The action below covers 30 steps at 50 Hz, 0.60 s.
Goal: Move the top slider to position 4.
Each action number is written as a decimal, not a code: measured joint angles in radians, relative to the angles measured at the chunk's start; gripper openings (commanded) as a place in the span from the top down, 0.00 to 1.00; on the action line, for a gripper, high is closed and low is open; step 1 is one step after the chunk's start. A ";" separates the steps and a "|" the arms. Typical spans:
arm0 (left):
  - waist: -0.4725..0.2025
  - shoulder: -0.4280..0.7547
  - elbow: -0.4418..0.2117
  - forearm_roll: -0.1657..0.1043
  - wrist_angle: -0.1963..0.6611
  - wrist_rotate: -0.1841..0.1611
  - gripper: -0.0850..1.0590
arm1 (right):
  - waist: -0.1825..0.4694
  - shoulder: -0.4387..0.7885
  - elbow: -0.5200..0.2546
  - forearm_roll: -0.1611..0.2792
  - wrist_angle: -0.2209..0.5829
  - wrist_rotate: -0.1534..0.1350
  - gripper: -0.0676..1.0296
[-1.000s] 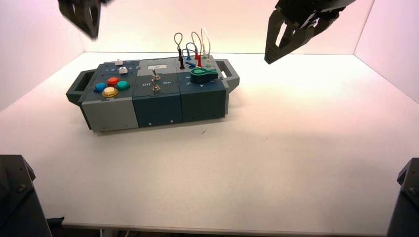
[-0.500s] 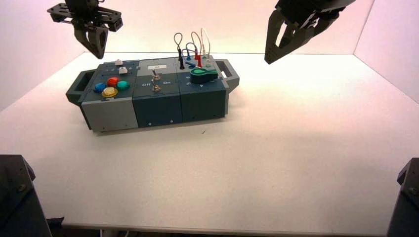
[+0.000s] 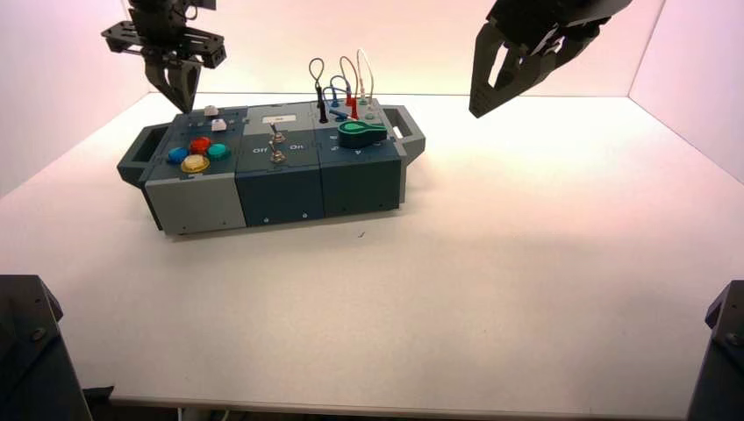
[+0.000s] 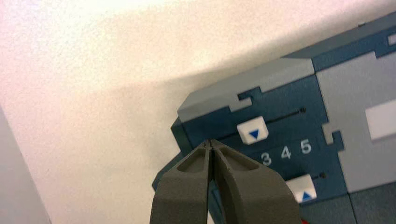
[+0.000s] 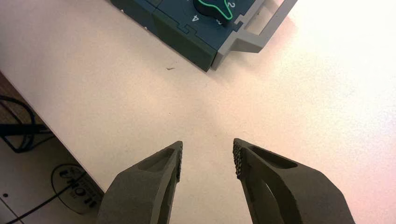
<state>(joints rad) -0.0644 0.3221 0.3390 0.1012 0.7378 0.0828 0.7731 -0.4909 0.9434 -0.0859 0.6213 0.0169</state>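
Note:
The top slider (image 3: 211,110) is a small white knob on the far left of the box (image 3: 281,189). In the left wrist view the top slider (image 4: 252,130) carries a blue arrow that points at the scale just short of the 3; the numbers 3, 4 and 5 are readable. My left gripper (image 3: 184,103) hovers shut above the box's far left corner, a little left of that knob. In its own wrist view the left gripper (image 4: 210,142) has closed tips beside the slider track, holding nothing. My right gripper (image 3: 481,103) hangs open, high at the back right.
A second, squarer white slider knob (image 4: 301,190) lies nearer the coloured push buttons (image 3: 198,152). Two toggle switches (image 3: 276,145), a green knob (image 3: 361,133) and looped wires (image 3: 342,83) occupy the middle and right of the box. White walls enclose the table.
My left gripper has come down and to the right from the upper left edge of the view, ending above the box's far left corner. The right arm has not moved.

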 measured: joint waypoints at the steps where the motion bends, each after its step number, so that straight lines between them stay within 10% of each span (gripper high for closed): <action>1: 0.000 0.003 -0.003 -0.002 0.000 0.000 0.95 | 0.000 0.000 0.000 0.000 0.000 0.000 0.41; 30: -0.021 0.035 -0.034 -0.029 -0.023 0.000 0.95 | 0.000 0.005 0.000 -0.002 0.000 0.000 0.41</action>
<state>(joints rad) -0.0859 0.3574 0.3053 0.0721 0.7148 0.0828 0.7731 -0.4863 0.9434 -0.0874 0.6213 0.0169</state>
